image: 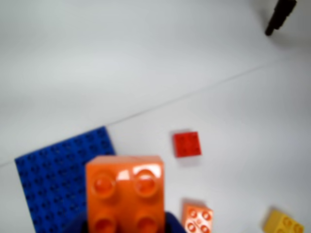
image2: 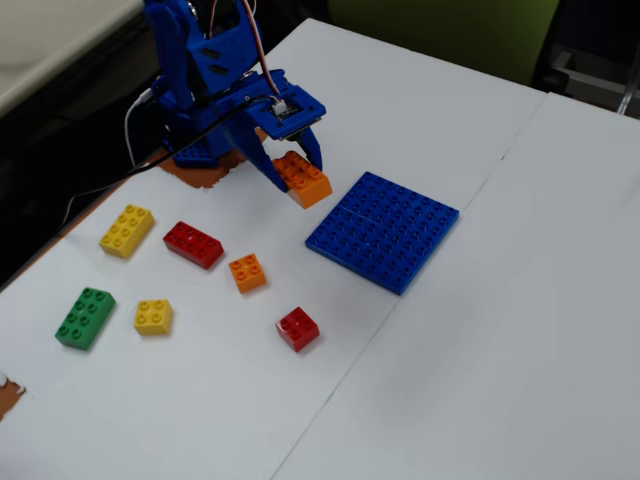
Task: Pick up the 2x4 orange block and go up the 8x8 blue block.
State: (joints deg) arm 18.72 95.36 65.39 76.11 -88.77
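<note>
My gripper [image2: 293,167] is shut on the 2x4 orange block [image2: 303,179] and holds it in the air, just left of the 8x8 blue block [image2: 383,229] in the fixed view. In the wrist view the orange block [image: 125,193] fills the bottom centre, with the blue jaws at both its sides at the lower edge. The blue baseplate [image: 58,172] lies flat on the white table behind and left of it. The plate is bare.
Loose bricks lie on the table left of the plate: a small square orange one [image2: 247,272], a small red one [image2: 298,328], a long red one [image2: 194,244], two yellow ones [image2: 127,230] [image2: 153,316] and a green one [image2: 85,317]. The arm's base [image2: 195,150] stands at the back left.
</note>
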